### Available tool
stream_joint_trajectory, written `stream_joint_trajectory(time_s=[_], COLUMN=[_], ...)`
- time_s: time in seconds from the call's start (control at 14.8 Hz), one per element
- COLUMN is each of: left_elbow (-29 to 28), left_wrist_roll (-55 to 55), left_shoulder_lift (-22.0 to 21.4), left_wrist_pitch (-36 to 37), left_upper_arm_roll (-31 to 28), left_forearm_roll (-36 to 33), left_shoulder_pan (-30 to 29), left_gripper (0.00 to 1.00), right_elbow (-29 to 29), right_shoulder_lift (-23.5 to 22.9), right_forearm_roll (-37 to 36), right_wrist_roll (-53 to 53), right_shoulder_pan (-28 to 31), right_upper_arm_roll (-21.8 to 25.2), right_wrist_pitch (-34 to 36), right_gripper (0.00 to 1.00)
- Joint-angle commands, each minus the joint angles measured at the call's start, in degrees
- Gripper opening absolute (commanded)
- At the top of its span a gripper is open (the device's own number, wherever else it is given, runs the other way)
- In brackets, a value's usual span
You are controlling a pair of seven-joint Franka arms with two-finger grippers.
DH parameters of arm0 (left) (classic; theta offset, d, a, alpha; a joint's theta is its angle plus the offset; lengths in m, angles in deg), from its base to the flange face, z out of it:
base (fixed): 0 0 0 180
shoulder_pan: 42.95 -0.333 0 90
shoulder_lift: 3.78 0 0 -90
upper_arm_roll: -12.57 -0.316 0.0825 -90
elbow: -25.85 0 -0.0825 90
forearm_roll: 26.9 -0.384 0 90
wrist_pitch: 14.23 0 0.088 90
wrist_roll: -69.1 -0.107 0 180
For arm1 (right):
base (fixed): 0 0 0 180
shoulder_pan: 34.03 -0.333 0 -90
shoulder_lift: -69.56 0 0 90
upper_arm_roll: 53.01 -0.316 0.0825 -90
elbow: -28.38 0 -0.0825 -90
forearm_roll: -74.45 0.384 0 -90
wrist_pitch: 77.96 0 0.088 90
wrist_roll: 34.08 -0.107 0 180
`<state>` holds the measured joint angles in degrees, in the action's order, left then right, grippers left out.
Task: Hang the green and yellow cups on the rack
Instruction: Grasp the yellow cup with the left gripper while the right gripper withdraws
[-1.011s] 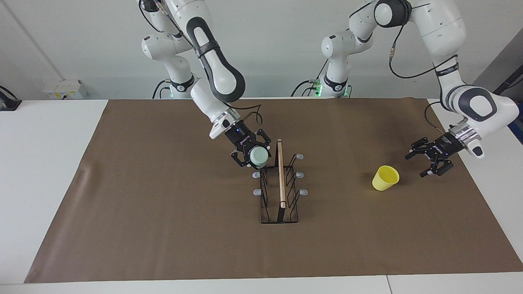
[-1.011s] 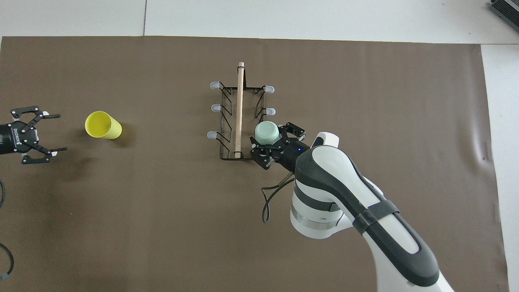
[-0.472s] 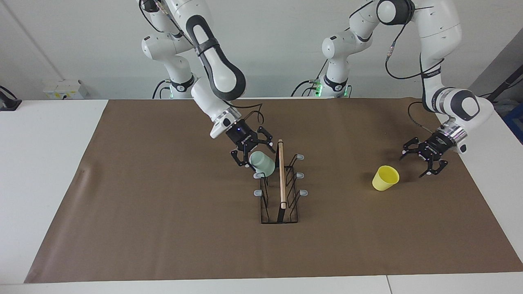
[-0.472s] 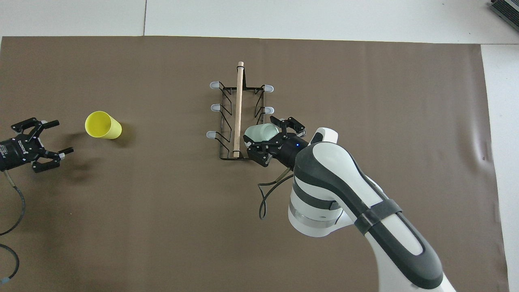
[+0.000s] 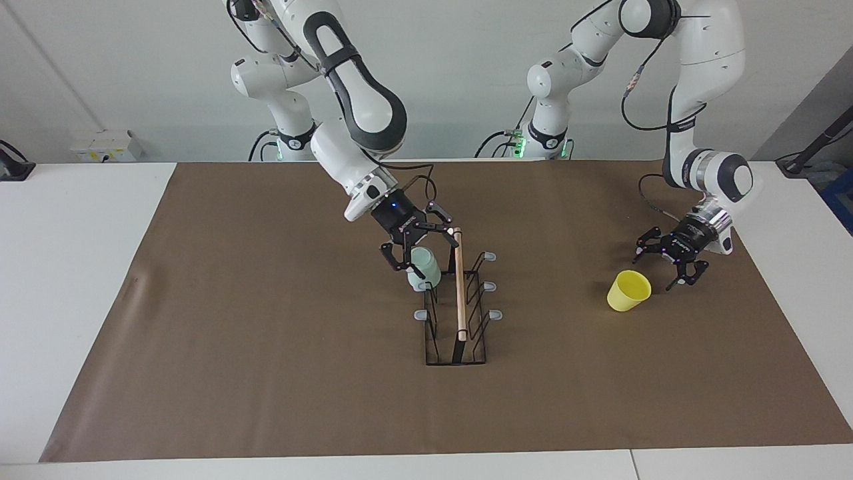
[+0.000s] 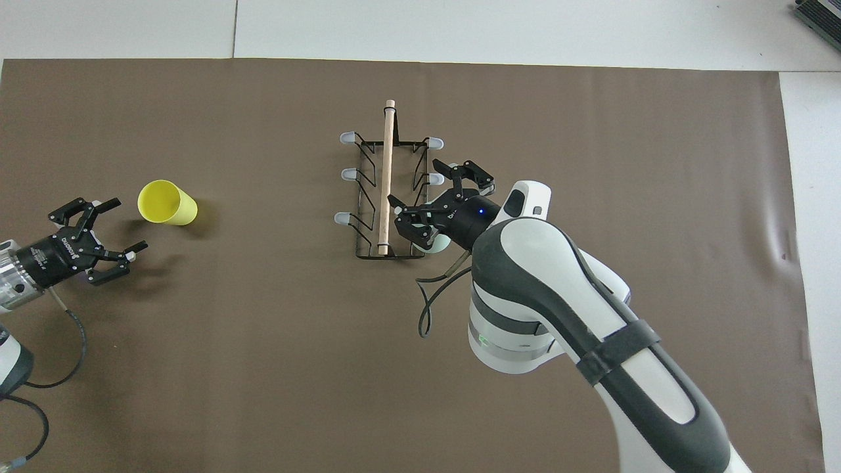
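The black wire rack (image 5: pixel 458 287) (image 6: pixel 386 171) with its wooden rod stands mid-mat. A mint green cup (image 5: pixel 424 269) (image 6: pixel 439 244) sits mouth down over the prong nearest the robots on the right arm's side. My right gripper (image 5: pixel 426 253) (image 6: pixel 420 184) hovers open just over it, fingers spread to either side. Toward the left arm's end of the mat, the yellow cup (image 5: pixel 628 291) (image 6: pixel 167 203) stands upright. My left gripper (image 5: pixel 670 261) (image 6: pixel 128 225) is open beside its mouth and apart from it.
A brown mat (image 5: pixel 266 373) covers most of the white table (image 5: pixel 66 267). Several other grey-tipped prongs of the rack carry nothing. The right arm's cable (image 6: pixel 430 315) loops down beside the rack.
The right gripper opened and let go of the green cup, which tipped down onto the prong. The left gripper swung in closer to the yellow cup.
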<state>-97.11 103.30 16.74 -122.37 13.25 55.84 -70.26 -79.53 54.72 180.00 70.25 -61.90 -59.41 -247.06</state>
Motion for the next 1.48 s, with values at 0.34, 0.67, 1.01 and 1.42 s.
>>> stream_joint_trajectory(time_s=[0.34, 0.67, 1.01, 1.42], left_elbow=[-4.3, -4.4, -2.7, -1.3], left_wrist_roll=[-6.2, -7.9, -8.3, -8.5], left_shoulder_lift=[-1.3, -0.1, 1.5, 3.7], left_wrist_pitch=[-0.5, -0.7, -2.8, -3.6], left_upper_arm_roll=[1.2, 1.2, 1.1, 1.1], left_forearm_roll=[7.7, 9.9, 12.5, 16.0], left_shoulder_pan=[2.0, 3.0, 4.2, 5.2], left_gripper=[1.00, 1.00, 1.00, 1.00], right_elbow=[0.0, -1.0, 0.1, 0.1], right_shoulder_lift=[-1.8, -1.2, -0.8, 3.3], right_forearm_roll=[-28.0, -47.2, -62.5, -74.9], right_wrist_roll=[-0.3, -0.5, -0.4, -2.5], right_shoulder_pan=[8.6, 15.8, 22.7, 25.0], right_upper_arm_roll=[-0.2, 0.1, 0.2, 0.3], right_wrist_pitch=[9.3, 20.3, 33.7, 43.3], right_gripper=[1.00, 1.00, 1.00, 1.00])
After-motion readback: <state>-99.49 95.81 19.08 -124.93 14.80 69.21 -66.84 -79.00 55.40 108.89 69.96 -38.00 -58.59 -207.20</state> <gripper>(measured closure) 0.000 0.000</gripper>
